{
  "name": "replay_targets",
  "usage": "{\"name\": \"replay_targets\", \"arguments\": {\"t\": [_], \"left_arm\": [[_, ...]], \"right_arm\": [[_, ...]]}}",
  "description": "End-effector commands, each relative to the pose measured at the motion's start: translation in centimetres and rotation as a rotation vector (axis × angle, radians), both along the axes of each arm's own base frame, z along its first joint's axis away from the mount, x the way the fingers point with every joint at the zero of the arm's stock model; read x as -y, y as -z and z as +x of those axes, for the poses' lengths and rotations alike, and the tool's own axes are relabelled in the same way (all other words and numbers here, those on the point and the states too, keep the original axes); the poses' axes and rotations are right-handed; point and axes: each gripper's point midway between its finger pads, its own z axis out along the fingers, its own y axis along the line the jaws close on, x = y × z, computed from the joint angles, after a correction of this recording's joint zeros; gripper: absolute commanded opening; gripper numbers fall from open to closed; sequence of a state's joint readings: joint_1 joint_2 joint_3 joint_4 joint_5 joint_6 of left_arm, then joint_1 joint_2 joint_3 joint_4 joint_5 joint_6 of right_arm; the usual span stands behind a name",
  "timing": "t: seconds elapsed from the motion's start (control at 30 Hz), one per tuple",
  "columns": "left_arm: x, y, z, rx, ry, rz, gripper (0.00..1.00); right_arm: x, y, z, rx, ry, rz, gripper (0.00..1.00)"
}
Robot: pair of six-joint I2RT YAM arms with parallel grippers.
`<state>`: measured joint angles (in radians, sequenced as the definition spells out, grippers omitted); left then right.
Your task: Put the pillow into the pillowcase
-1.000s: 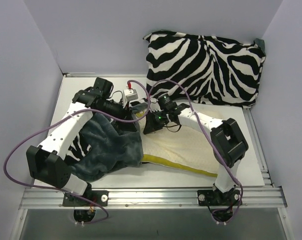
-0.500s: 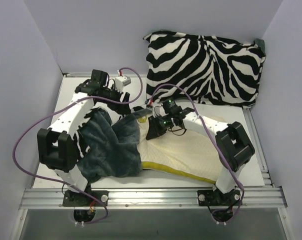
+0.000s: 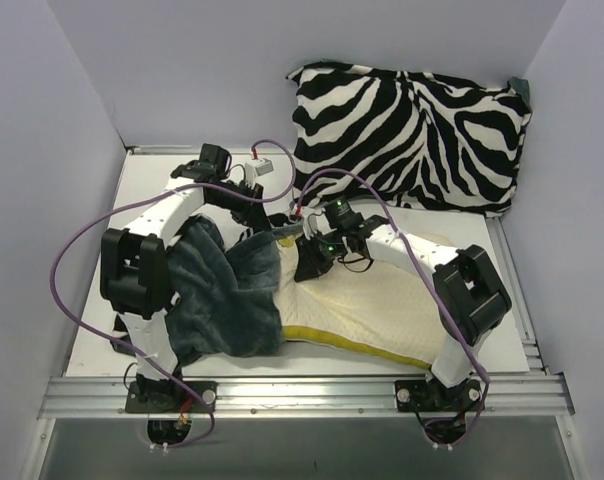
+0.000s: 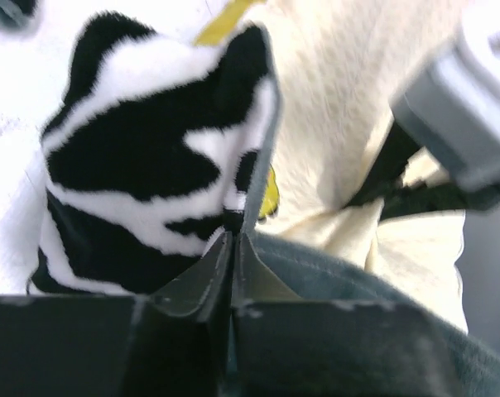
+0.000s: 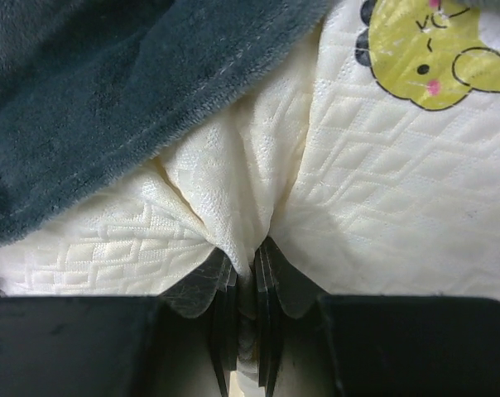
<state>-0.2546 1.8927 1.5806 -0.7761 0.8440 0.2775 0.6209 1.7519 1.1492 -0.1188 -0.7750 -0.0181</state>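
The cream quilted pillow (image 3: 382,300) lies flat mid-table, its left end under the mouth of the dark teal pillowcase (image 3: 222,300). My left gripper (image 3: 265,215) is at the pillowcase's far edge. In the left wrist view this gripper (image 4: 233,236) is shut on the pillowcase's thin edge, where the zebra face (image 4: 142,165) meets the teal plush (image 4: 333,273). My right gripper (image 3: 307,268) is shut on a pinched-up fold of the pillow (image 5: 382,182), right beside the teal hem (image 5: 109,91). The yellow emblem (image 5: 436,50) shows just beyond.
A plump zebra cushion (image 3: 412,135) leans against the back wall at the right, close behind the right arm. Purple cables (image 3: 82,260) loop over both arms. Walls close in on the left and right, and a metal rail (image 3: 302,395) runs along the near edge.
The left arm swung its elbow in toward the middle. Its gripper was open and has now closed on the pillowcase's edge. The right gripper has kept its pinch on the pillow.
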Motion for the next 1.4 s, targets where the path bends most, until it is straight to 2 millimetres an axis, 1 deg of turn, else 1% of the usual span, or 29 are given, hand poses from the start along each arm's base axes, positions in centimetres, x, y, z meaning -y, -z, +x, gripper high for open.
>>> {"name": "replay_targets", "arguments": {"t": [0.0,0.07,0.13,0.2,0.23,0.33,0.43,0.5,0.53,0.57,0.6,0.67,0.7,0.73,0.77,0.8,0.83,0.87,0.9,0.93,1.03,1.1,1.13,1.17,1.2,1.23,1.27,1.33,1.37], "left_arm": [[2.1,-1.9,2.1,0.041,0.043,-0.087,0.03],[2.7,-1.7,3.2,0.023,0.027,-0.085,0.0],[2.7,-2.6,4.2,0.045,0.021,-0.095,0.0],[2.1,-2.3,3.9,0.022,0.01,-0.084,0.19],[1.7,-2.1,3.6,0.031,0.02,-0.076,0.38],[0.5,-1.0,1.7,0.028,0.066,-0.024,0.54],[-0.2,-0.3,-0.2,-0.001,0.101,0.007,0.59],[-0.4,0.5,-0.9,-0.018,0.114,0.025,0.57],[-0.4,0.7,-0.8,-0.01,0.125,0.028,0.51],[0.1,1.2,-0.8,-0.016,0.141,0.031,0.35],[0.5,1.2,-0.5,-0.009,0.147,0.03,0.24],[2.2,0.2,1.1,0.008,0.158,-0.011,0.09],[3.5,-0.5,1.3,0.013,0.175,-0.034,0.02],[4.7,-1.6,1.5,-0.007,0.175,-0.079,0.01],[5.6,-1.6,2.2,-0.017,0.176,-0.099,0.0],[6.8,-3.7,3.1,0.026,0.188,-0.136,0.0],[8.1,-4.6,3.0,0.012,0.194,-0.158,0.0],[9.0,-4.3,3.1,-0.01,0.207,-0.176,0.0],[9.7,-5.3,3.4,0.009,0.214,-0.191,0.0],[10.7,-5.0,2.8,-0.01,0.227,-0.19,0.0],[11.6,-2.2,3.1,-0.062,0.198,-0.141,0.01],[11.6,0.5,4.4,-0.107,0.132,-0.108,0.1],[11.4,1.1,5.4,-0.103,0.101,-0.094,0.2],[10.3,1.9,7.1,-0.099,0.056,-0.087,0.38],[9.3,1.8,8.4,-0.079,0.02,-0.078,0.44],[8.5,0.3,10.1,-0.04,-0.023,-0.087,0.51],[5.7,-1.2,12.7,0.01,-0.1,-0.101,0.61],[2.7,-4.2,15.4,0.067,-0.203,-0.127,0.72],[1.2,-7.4,16.3,0.141,-0.238,-0.146,0.97]], "right_arm": [[-0.6,-2.2,-1.1,0.068,-0.1,0.023,0.0],[-0.7,-2.0,-1.3,0.068,-0.118,0.023,0.0],[-0.9,-2.0,-1.0,0.066,-0.112,0.017,0.0],[-0.9,-2.1,-0.7,0.067,-0.11,0.019,0.0],[-0.9,-2.1,-0.6,0.068,-0.11,0.021,0.0],[-0.7,-2.1,-0.4,0.064,-0.112,0.028,0.0],[-0.7,-2.3,-0.3,0.074,-0.12,0.034,0.0],[-0.7,-2.5,-0.3,0.079,-0.132,0.043,0.0],[-0.7,-2.5,-0.5,0.08,-0.141,0.045,0.0],[-0.7,-2.7,-0.6,0.087,-0.15,0.052,0.0],[-0.8,-2.7,-0.7,0.091,-0.168,0.06,0.0],[-1.2,-3.1,-1.2,0.112,-0.207,0.076,0.0],[-1.5,-3.3,-1.6,0.129,-0.233,0.081,0.0],[-1.7,-3.4,-1.9,0.166,-0.275,0.085,0.0],[-2.2,-3.9,-2.7,0.191,-0.314,0.096,0.0],[-2.4,-4.1,-3.0,0.215,-0.338,0.099,0.0],[-2.6,-4.2,-3.1,0.242,-0.363,0.101,0.0],[-2.8,-4.3,-3.4,0.254,-0.379,0.101,0.0],[-3.0,-4.5,-3.6,0.266,-0.394,0.105,0.0],[-3.1,-4.6,-3.7,0.275,-0.404,0.106,0.0],[-3.0,-4.5,-2.9,0.317,-0.405,0.09,0.0],[-2.8,-4.2,-1.7,0.345,-0.374,0.07,0.0],[-2.6,-4.3,-0.5,0.354,-0.337,0.064,0.0],[-2.4,-4.1,0.4,0.355,-0.305,0.056,0.0],[-2.2,-4.0,2.1,0.373,-0.244,0.035,0.0],[-1.7,-4.1,3.9,0.394,-0.195,0.02,0.0],[-1.4,-3.5,5.3,0.396,-0.162,0.003,0.0],[-0.8,-3.3,8.4,0.429,-0.071,-0.038,0.0],[-0.7,-3.3,10.6,0.442,-0.034,-0.051,0.0]]}}
